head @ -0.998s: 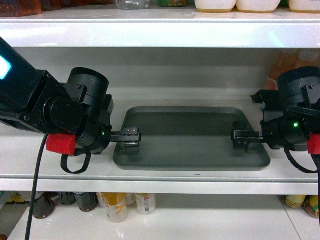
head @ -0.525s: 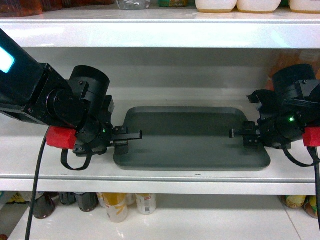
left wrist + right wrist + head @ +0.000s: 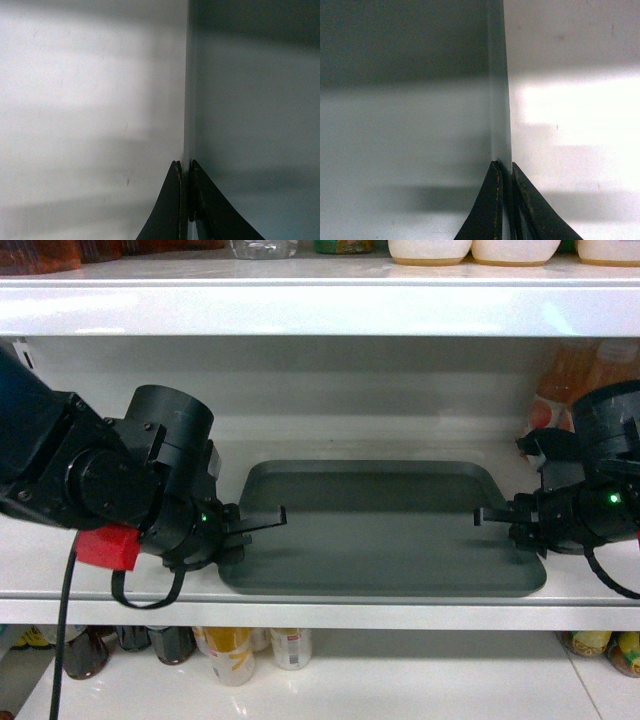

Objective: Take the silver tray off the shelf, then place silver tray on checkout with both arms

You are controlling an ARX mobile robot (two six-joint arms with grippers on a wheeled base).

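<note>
The silver tray [image 3: 380, 530] lies flat on the white shelf [image 3: 300, 612], its front rim near the shelf's lip. My left gripper [image 3: 262, 518] is at the tray's left rim and my right gripper [image 3: 497, 516] at its right rim. In the left wrist view the left gripper [image 3: 186, 163] is shut on the thin rim, with the tray [image 3: 250, 100] to the right and the shelf [image 3: 90, 100] to the left. In the right wrist view the right gripper [image 3: 504, 163] is shut on the rim, tray [image 3: 405, 115] left, shelf [image 3: 570, 110] right. The checkout is out of view.
The upper shelf board [image 3: 320, 310] hangs close above both arms, with jars and tubs on it. An orange bottle [image 3: 560, 380] stands at the back right behind my right arm. Bottles and cans [image 3: 232, 650] fill the level below.
Both grippers drew outward from over the tray's floor to its side rims and closed on them. The tray now sits a little nearer the shelf's front lip.
</note>
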